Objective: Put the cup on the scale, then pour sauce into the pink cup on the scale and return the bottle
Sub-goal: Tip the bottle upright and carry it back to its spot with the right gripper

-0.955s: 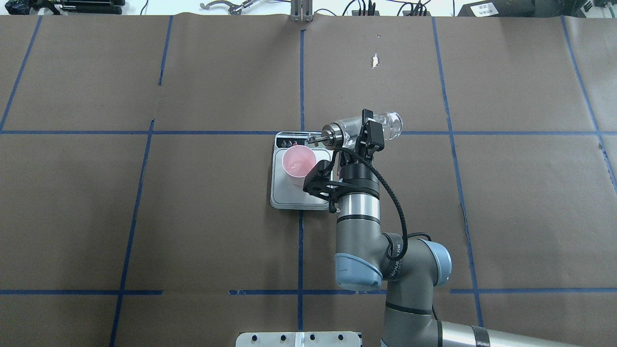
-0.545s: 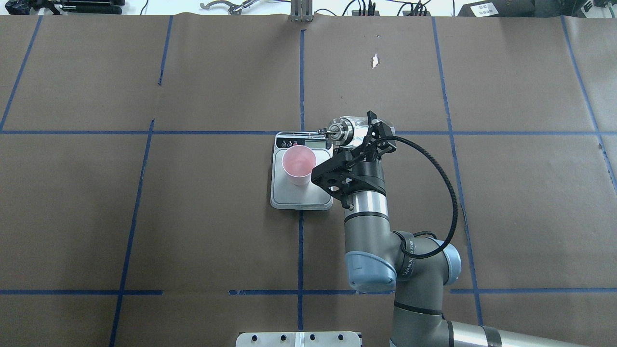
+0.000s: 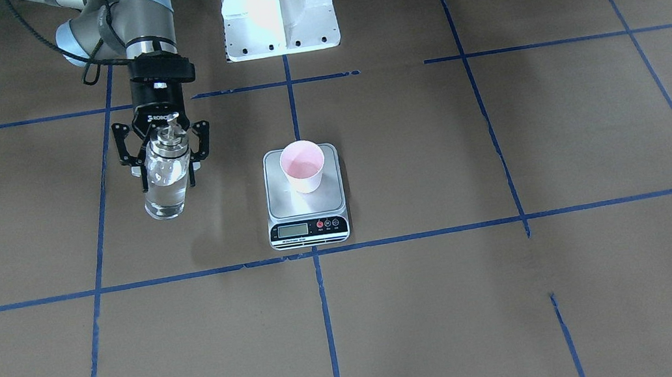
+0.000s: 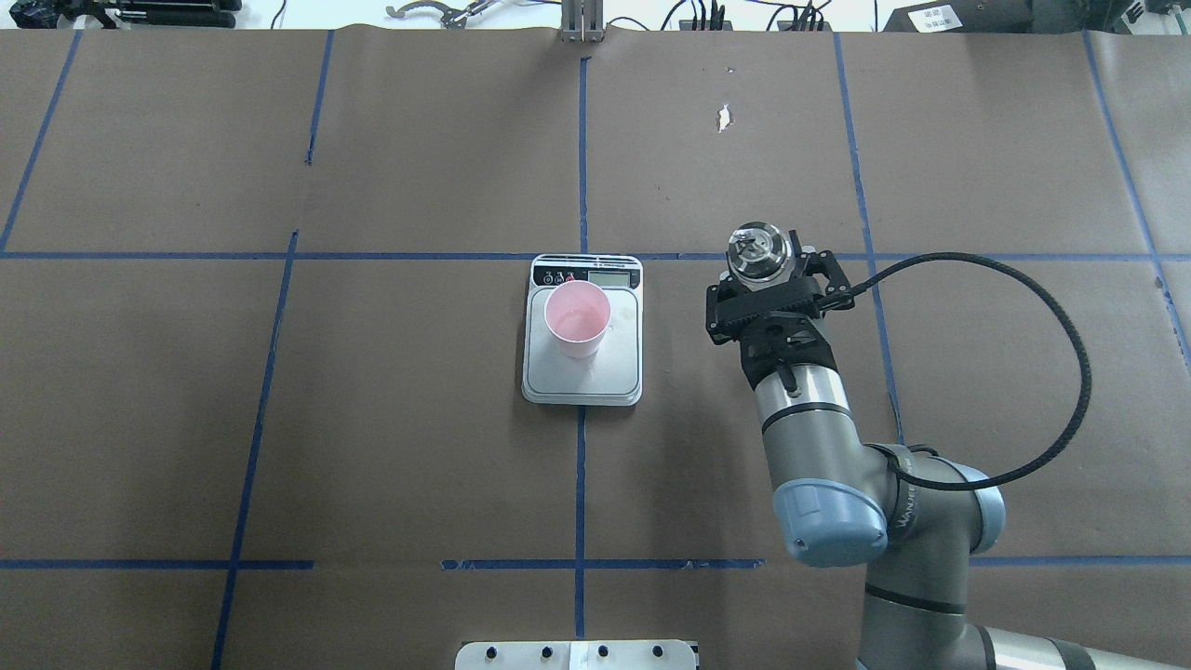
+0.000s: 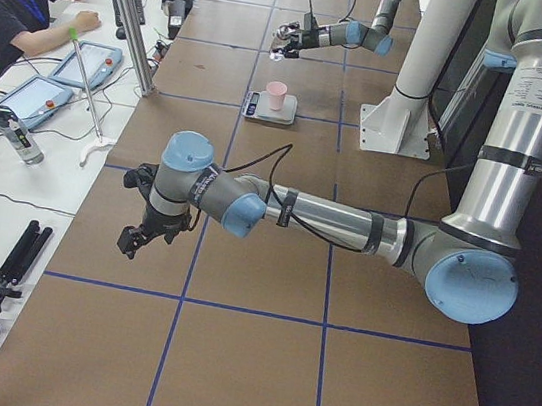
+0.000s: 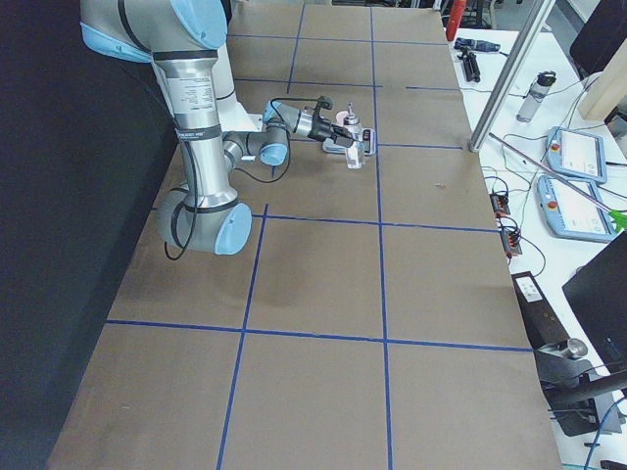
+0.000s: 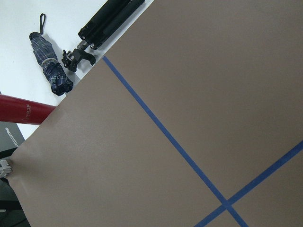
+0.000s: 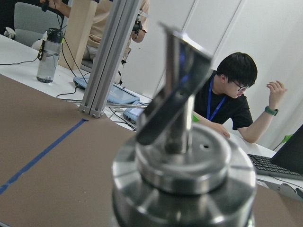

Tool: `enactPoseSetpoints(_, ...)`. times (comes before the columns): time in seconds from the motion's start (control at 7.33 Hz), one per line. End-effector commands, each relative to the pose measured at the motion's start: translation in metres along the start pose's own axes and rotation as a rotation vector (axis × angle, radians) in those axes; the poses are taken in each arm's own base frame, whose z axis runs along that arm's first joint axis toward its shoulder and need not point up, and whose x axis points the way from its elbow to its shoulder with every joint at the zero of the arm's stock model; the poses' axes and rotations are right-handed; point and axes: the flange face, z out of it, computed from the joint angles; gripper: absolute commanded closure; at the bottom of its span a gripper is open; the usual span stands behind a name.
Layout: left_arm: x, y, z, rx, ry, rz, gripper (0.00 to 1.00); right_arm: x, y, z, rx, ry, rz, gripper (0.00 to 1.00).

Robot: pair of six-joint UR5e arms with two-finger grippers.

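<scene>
You have the right gripper (image 3: 163,148) clamped on the bottle (image 3: 165,189), a finger on each side of the clear glass just under the silver pourer cap (image 4: 759,249); the bottle hangs upright, cap on top, over the brown table (image 4: 372,419), well apart from the scale (image 4: 582,377) on the robot's right side of it; whether its base touches the paper, you cannot tell from these views. The cup (image 4: 577,316) stands upright on the scale's silver platform, toward the display end, pink inside showing; nothing touches it. Your left gripper (image 5: 130,240) hangs low over the table far off at the robot's left end, seen only from the side camera, its jaws wide apart; its wrist camera looks down on brown paper and blue tape (image 7: 161,127).
</scene>
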Motion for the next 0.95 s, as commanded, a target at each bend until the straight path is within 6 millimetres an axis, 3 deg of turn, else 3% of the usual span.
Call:
enactPoseSetpoints(0.0, 0.0, 0.029, 0.011, -0.036, 0.021, -0.036, 0.0, 0.052, -0.004, 0.008, -0.057, 0.0, 0.106, 1.0)
enactPoseSetpoints(0.27, -0.001, 0.029, 0.014, -0.055, 0.078, -0.073, 0.0, 0.075, 0.005, 0.016, -0.102, -0.011, 0.261, 1.0)
enactPoseSetpoints(0.41, -0.001, 0.028, 0.015, -0.056, 0.079, -0.074, 0.0, 0.097, 0.022, 0.012, -0.091, -0.037, 0.316, 1.0)
enactPoseSetpoints(0.82, -0.002, 0.029, 0.016, -0.058, 0.079, -0.076, 0.0, 0.103, 0.048, 0.02, -0.124, -0.024, 0.287, 1.0)
